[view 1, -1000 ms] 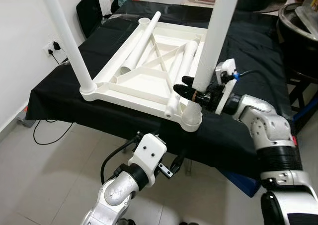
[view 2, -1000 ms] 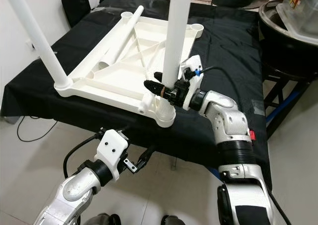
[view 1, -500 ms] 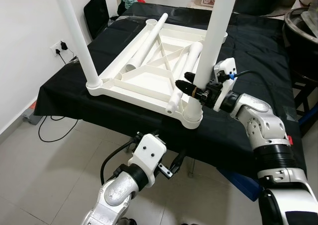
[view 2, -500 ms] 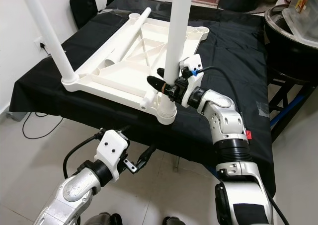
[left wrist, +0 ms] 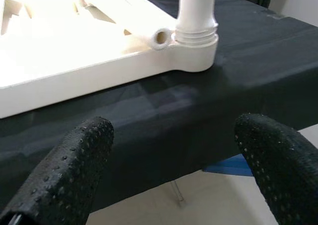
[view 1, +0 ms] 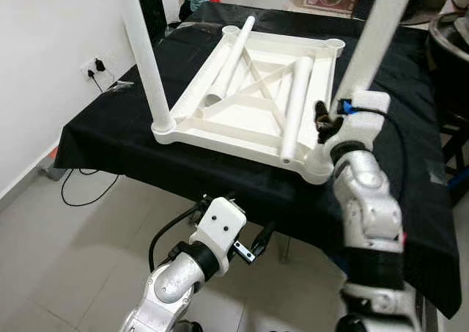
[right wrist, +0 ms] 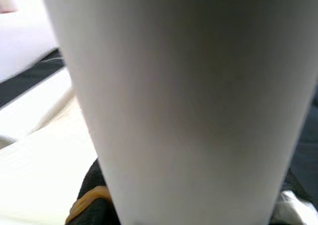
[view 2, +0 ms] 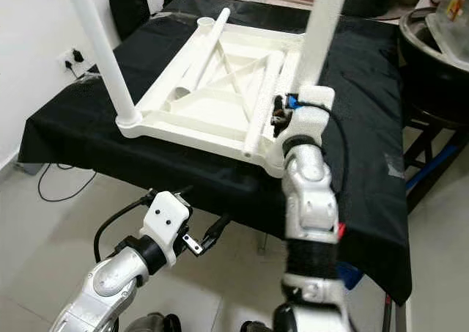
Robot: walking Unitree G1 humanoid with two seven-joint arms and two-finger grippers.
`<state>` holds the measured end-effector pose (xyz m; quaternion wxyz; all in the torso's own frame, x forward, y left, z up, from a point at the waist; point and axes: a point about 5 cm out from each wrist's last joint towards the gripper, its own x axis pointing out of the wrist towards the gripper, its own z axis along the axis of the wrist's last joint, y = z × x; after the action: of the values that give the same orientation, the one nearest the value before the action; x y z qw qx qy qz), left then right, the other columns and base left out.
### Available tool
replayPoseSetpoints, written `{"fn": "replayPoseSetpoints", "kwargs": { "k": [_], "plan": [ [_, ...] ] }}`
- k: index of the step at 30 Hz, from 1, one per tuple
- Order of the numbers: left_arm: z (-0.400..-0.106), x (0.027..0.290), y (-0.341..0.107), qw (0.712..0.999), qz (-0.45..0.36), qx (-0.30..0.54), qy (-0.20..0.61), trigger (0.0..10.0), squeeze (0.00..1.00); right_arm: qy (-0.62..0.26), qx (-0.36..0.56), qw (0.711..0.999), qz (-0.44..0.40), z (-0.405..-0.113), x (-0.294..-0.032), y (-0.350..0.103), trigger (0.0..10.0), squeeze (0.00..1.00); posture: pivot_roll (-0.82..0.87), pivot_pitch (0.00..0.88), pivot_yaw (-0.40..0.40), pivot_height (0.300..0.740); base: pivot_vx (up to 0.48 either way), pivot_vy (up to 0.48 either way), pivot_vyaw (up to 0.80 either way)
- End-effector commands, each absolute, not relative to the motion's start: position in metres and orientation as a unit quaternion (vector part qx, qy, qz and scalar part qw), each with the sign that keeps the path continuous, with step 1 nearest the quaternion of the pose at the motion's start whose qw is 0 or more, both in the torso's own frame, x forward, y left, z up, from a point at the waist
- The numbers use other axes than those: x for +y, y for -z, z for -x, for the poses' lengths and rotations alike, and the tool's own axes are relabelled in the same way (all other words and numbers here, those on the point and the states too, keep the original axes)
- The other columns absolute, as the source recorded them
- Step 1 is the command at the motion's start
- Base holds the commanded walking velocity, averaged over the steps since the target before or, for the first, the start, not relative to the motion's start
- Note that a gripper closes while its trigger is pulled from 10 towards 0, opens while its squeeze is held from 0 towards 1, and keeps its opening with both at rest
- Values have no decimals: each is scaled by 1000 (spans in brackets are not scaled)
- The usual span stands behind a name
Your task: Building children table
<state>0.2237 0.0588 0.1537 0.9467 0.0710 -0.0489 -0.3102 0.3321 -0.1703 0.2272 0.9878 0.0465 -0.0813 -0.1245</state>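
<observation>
A white children's table top (view 1: 220,123) lies upside down on a black-covered table (view 1: 110,145). One white leg (view 1: 144,53) stands in its near left corner socket. A second leg (view 1: 370,46) rises from the near right corner (view 1: 317,171), and my right gripper (view 1: 322,123) is shut on it low down, with a black finger (right wrist: 92,205) beside the shaft. Two loose legs (view 1: 297,105) (view 1: 231,57) lie inside the frame. My left gripper (left wrist: 174,130) hangs open below the table's front edge, facing that corner socket (left wrist: 196,41).
A wall socket with a cable (view 1: 95,64) is on the left wall. A dark chair (view 1: 154,6) stands behind the table's far left corner. A dark round object (view 1: 451,35) and a rack are at the right. Tiled floor (view 1: 66,273) lies before the table.
The camera has shifted. My right forearm has swung from the leg's right side to its near side and now stands upright, still holding the leg. The left arm is unchanged.
</observation>
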Motion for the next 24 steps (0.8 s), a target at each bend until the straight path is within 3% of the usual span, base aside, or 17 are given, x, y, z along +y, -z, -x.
{"fn": "replayPoseSetpoints", "kwargs": {
  "k": [1,5,6,7,8,11,12,15,16,17,20,24],
  "plan": [
    [-223,59,-149,946,-78,-41,312,10000,0,186,-56,979,-56,-325,-183,-218,0,0,122,143,-29,740,0,0,0],
    [-223,58,-148,947,-78,-40,309,10000,0,188,-53,977,-86,-323,-167,-218,0,0,121,145,-29,740,0,0,0],
    [-223,58,-148,947,-77,-40,309,10000,0,172,-54,979,-91,-325,-160,-220,7373,0,121,146,-29,740,0,0,0],
    [-223,58,-148,947,-77,-40,308,10000,0,162,-54,981,-93,-326,-157,-222,7373,0,121,146,-29,740,0,0,0],
    [-223,59,-148,947,-76,-39,308,10000,0,142,-59,984,-93,-326,-152,-225,10000,0,117,148,-30,740,0,0,0],
    [-223,59,-148,947,-76,-38,308,10000,0,121,-69,987,-81,-326,-147,-229,10000,0,116,152,-26,740,0,0,0],
    [-223,58,-148,947,-76,-38,308,10000,0,116,-71,988,-71,-326,-146,-229,10000,1000,117,151,-29,740,0,0,0],
    [-223,59,-148,948,-76,-38,308,10000,0,98,-75,990,-61,-326,-145,-231,10000,1000,119,154,-29,740,0,0,0],
    [-223,59,-148,948,-76,-37,307,10000,0,75,-79,992,-59,-328,-145,-231,10000,0,119,156,-27,740,0,0,0],
    [-223,59,-148,948,-76,-37,307,10000,0,75,-79,992,-59,-328,-145,-231,10000,0,119,156,-27,740,0,0,0],
    [-224,59,-148,948,-76,-37,306,10000,0,-76,-52,994,-61,-337,-146,-226,10000,0,116,157,-24,740,0,0,0],
    [-224,59,-148,948,-76,-37,306,10000,0,-148,-30,987,-53,-339,-151,-222,10000,0,117,157,-25,740,0,0,0]
  ]
}}
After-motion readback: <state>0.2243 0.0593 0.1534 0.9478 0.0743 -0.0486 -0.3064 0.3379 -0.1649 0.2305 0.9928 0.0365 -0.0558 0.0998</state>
